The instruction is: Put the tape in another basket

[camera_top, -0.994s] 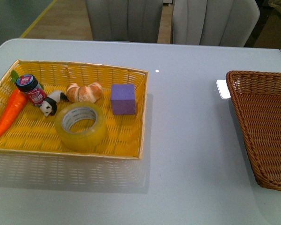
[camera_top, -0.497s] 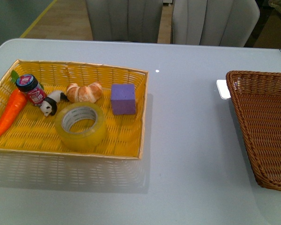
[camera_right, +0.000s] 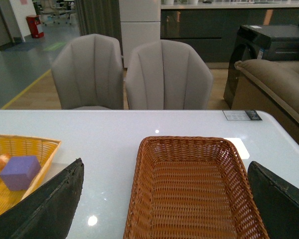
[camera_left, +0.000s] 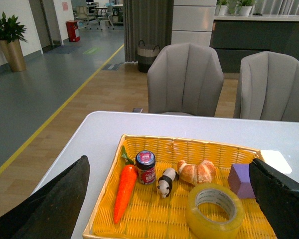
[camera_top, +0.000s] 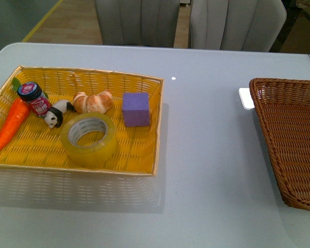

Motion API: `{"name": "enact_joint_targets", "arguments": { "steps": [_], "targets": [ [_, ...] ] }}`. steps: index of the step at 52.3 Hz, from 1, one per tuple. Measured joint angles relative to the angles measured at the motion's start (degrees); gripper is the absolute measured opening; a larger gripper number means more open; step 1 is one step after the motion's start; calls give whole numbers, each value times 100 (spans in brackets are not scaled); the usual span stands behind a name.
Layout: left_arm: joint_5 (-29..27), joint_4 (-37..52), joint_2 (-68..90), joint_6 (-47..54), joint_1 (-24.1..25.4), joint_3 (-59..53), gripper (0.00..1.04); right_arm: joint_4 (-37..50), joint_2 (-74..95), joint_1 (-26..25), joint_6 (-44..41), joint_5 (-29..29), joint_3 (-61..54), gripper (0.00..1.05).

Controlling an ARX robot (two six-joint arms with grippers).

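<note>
Left gripper (camera_left: pixel 168 163) and right gripper (camera_right: pixel 165 168) hang spread, empty. I see the tape (camera_top: pixel 89 139) in the yellow basket (camera_top: pixel 36 151) (untouched); transfer to the brown basket (camera_top: pixel 287 80) remains.

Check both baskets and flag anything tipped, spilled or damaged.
Nothing stands out. The tape lies flat inside the yellow basket, nothing lies spilled on the table, and the brown basket looks intact.

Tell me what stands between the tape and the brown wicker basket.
Only the yellow basket's right wall and the wicker basket's left rim; the tape must clear both. The purple cube sits further back, off that path.
</note>
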Motion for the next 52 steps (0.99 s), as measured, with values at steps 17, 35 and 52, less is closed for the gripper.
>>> {"name": "enact_joint_targets", "arguments": {
  "steps": [17, 35, 52],
  "targets": [
    [0, 0, 0, 0, 0, 0, 96, 621, 3506, -1650, 393, -1338, 890, 96],
    [0, 0, 0, -2, 0, 0, 96, 2988, 9390, -2573, -824, -1591, 3600, 96],
    [0, 0, 0, 0, 0, 0, 96, 2413, 12037, -2791, -1257, -1292, 5694, 96]
  ]
}}
